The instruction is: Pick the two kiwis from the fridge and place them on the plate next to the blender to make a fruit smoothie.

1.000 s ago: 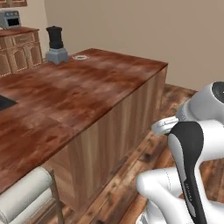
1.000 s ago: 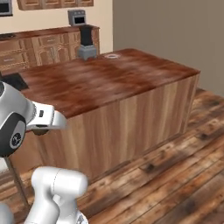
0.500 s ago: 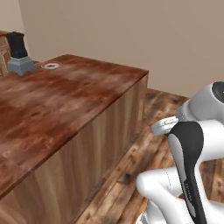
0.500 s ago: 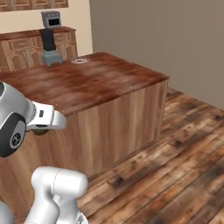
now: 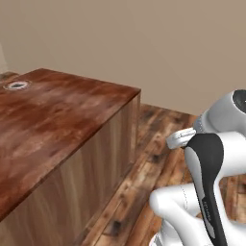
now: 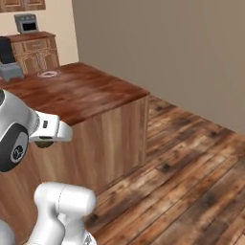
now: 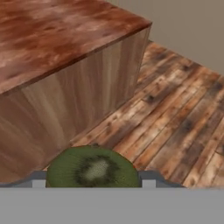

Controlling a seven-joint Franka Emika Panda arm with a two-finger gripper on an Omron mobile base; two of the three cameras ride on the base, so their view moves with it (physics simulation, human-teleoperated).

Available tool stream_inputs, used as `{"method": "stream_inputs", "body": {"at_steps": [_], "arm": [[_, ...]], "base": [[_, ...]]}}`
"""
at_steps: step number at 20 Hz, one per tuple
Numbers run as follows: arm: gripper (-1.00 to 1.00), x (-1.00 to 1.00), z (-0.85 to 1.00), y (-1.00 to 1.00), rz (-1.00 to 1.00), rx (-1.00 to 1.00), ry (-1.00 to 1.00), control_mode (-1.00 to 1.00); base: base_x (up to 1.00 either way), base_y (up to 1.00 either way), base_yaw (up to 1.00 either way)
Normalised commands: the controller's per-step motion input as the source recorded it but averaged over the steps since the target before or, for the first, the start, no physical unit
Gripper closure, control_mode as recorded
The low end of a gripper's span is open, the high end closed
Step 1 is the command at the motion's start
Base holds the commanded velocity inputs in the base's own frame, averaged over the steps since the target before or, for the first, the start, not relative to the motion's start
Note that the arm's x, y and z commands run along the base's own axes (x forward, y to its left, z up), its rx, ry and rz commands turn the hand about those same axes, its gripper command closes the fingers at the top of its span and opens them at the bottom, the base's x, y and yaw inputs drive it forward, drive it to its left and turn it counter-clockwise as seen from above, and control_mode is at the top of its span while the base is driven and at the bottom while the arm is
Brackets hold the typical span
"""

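Note:
One kiwi (image 7: 92, 168), green with a pale core facing the camera, sits between my finger tips at the bottom of the hand view; my gripper (image 7: 92, 183) is shut on it. It hangs over the plank floor beside the island's corner. The plate (image 6: 48, 73) lies on the far end of the wooden island, also seen as a small round plate (image 5: 17, 85) at the left edge. The blender (image 6: 7, 60), a dark jug on a grey base, stands just left of the plate. The fridge is out of view.
The wooden island (image 5: 72, 120) fills the left; its corner and side panel (image 7: 87, 87) are close to the hand. Open plank floor (image 6: 191, 167) stretches right toward a beige wall. A wooden cabinet (image 6: 36, 50) with a grey appliance (image 6: 26, 23) stands behind the blender.
The whole picture has slid left in both base views, so the base has moved; island, blender and plate have shifted toward the left edge. The arm holds the same pose.

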Motion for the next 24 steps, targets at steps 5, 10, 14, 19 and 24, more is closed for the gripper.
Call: {"method": "stream_inputs", "body": {"at_steps": [5, 10, 14, 19, 24], "arm": [[1.0, 0.0, 0.0, 0.0, 0.0, 0.0, 0.0, 1.0], [1.0, 0.0, 0.0, 0.0, 0.0, 0.0, 0.0, 1.0], [1.0, 0.0, 0.0, 0.0, 0.0, 0.0, 0.0, 1.0], [1.0, 0.0, 0.0, 0.0, 0.0, 0.0, 0.0, 1.0], [1.0, 0.0, 0.0, 0.0, 0.0, 0.0, 0.0, 1.0]], "base": [[0.99, -1.0, -0.18], [0.95, -1.0, -0.2], [0.97, -1.0, -0.2], [1.0, -1.0, -0.16], [1.0, -1.0, -0.08]]}}
